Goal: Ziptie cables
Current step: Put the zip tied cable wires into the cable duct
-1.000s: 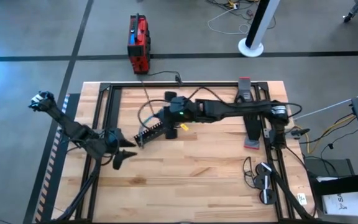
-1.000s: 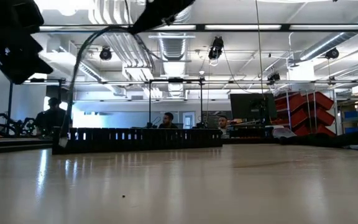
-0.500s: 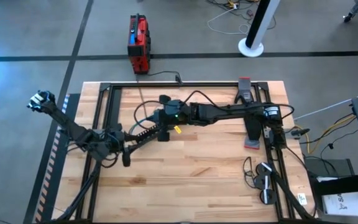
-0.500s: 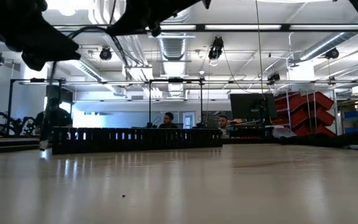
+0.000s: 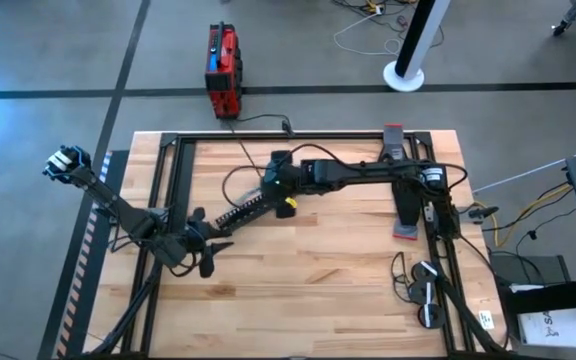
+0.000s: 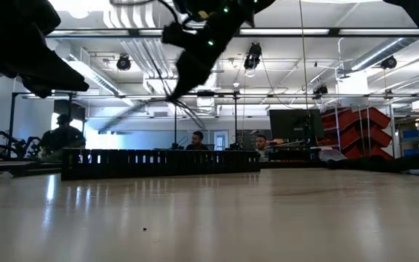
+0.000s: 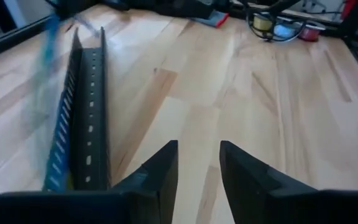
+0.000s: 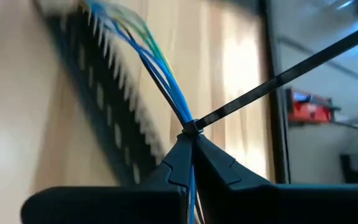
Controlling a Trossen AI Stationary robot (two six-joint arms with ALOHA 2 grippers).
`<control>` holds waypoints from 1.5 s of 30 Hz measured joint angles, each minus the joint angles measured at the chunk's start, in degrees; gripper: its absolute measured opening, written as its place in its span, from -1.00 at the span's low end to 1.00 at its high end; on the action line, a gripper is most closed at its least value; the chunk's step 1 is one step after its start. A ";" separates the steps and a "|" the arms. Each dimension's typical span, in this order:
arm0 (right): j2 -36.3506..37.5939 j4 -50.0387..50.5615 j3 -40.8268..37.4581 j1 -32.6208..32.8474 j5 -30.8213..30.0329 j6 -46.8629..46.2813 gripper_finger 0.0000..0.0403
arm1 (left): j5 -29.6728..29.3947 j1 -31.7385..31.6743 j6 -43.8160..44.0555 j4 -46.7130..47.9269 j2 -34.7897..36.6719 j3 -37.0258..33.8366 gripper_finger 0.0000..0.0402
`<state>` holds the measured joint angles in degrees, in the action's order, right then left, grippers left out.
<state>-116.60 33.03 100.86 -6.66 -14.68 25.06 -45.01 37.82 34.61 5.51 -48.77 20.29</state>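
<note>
The cables, thin blue and green wires, are bundled by a black ziptie whose long tail sticks out sideways. My right gripper is shut on this bundle above the table's middle. The wires arch from it in a loop. A long black toothed strip lies flat on the wood, slanting from the right gripper toward my left gripper. That gripper is open beside the strip's near-left end and touches nothing. My right gripper pinches the bundle of cables between its two fingertips, right at the ziptie's loop. The wires run on past the fingertips toward the toothed strip, held clear of the table. The ziptie's tail points away to one side.
A black metal frame borders the wooden table. A red and grey tool lies at the right, with a coiled cord and round black parts nearer. A red case stands on the floor beyond the far edge.
My right gripper first swung toward the table's left, then back toward the far right and up, carrying the bundle. The wires' loose end, which hung down to the table by the strip's left end, is now lifted clear. My left gripper shifted slightly to the right.
</note>
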 joint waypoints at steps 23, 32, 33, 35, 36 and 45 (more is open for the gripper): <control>-0.63 3.13 -14.01 -4.14 -6.44 30.89 -1.00 | -5.44 -0.04 0.66 -0.13 -0.11 -0.11 -0.51; -0.52 2.70 -17.46 -4.15 -11.05 41.22 -1.00 | -5.44 -0.04 0.44 -0.10 -0.11 -0.15 -0.51; -0.52 2.72 -17.46 -4.15 -11.06 41.73 -1.00 | -5.44 -0.06 0.43 -0.10 -0.11 -0.15 -0.51; -0.52 2.63 -17.49 -4.13 -11.03 42.36 -1.00 | -5.44 -0.07 0.42 -0.10 -0.11 -0.15 -0.51; -0.52 2.55 -17.49 -4.11 -10.83 42.59 -1.00 | -5.44 -0.04 0.42 -0.08 -0.11 -0.17 -0.51; -0.52 1.95 -17.49 -4.11 -10.44 47.23 -0.75 | -5.47 -0.04 0.39 0.05 -0.11 -0.17 -0.51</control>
<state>-117.12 34.98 83.37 -10.77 -25.12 72.29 -50.48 37.78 35.00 5.56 -48.88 20.12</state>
